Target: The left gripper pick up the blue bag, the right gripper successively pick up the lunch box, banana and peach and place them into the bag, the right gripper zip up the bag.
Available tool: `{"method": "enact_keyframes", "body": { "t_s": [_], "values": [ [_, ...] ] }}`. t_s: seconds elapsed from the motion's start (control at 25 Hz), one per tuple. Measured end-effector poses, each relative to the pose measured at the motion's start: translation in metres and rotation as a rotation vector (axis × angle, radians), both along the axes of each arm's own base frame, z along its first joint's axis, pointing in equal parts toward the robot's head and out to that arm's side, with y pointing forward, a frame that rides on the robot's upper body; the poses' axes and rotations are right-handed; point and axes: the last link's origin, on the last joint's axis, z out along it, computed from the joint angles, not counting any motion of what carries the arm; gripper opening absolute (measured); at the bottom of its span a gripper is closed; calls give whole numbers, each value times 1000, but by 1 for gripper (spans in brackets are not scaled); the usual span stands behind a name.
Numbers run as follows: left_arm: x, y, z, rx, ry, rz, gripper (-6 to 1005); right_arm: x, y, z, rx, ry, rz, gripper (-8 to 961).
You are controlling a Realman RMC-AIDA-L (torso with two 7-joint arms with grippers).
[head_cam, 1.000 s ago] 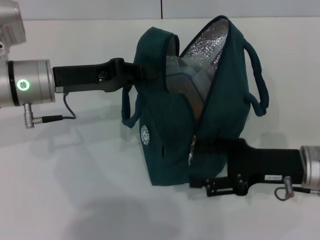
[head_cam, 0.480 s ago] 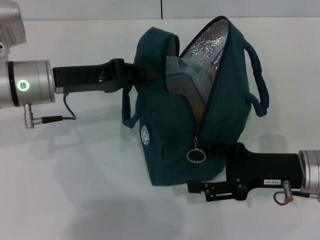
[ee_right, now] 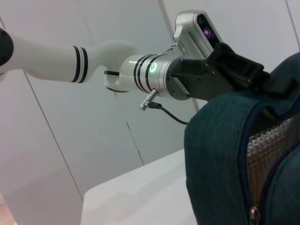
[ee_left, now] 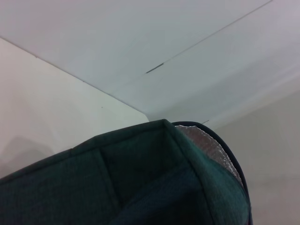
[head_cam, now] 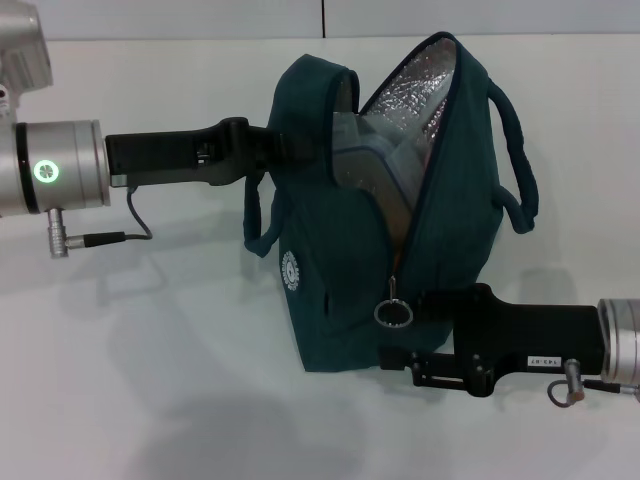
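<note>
Black and low at the desk's near right edge, the right gripper (head_cam: 418, 303) reaches in from the right toward the base of the blue bag (head_cam: 340, 290). Its tips lie against the bag's lower front, just beside the metal ring pull (head_cam: 393, 313) that hangs at the bottom end of the zipper. Its fingers are apart; whether they are moving cannot be told.

Dark teal fabric fills the middle of the desk: the blue bag stands upright, its zipper open from the ring pull up to the top, showing silver foil lining (head_cam: 415, 95). A clear container with a blue rim, the lunch box (head_cam: 375, 150), sits inside the opening. One loop handle (head_cam: 518, 165) hangs off the bag's right side. A round white logo (head_cam: 290, 268) marks its left front.

Farther back, from the desk's left edge, the left gripper (head_cam: 290, 148) is clamped on the bag's upper left rim, holding it up. The left wrist view shows the teal rim (ee_left: 154, 159) and a sliver of foil up close.
</note>
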Motion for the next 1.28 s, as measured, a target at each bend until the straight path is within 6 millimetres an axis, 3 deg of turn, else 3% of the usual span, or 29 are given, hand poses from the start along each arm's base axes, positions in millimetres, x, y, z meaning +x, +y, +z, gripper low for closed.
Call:
{"method": "enact_keyframes", "body": {
  "t_s": [0.32,0.56,0.64,0.88,1.28],
  "values": [
    [0,0,0,1,0,0,61,2,2,-1,15,-13,-12,501],
    [0,0,0,1,-1,-2,63,1,4,-1,22,-5,-18,266],
    [0,0,0,1,-1,-2,64,1,4,-1,22,-5,-18,54],
    [0,0,0,1,-1,-4,66,3,4,1,30,2,-32,7],
    [-2,-2,0,10,4,-14,70,14,-7,16,71,70,-65,8]
  ]
}}
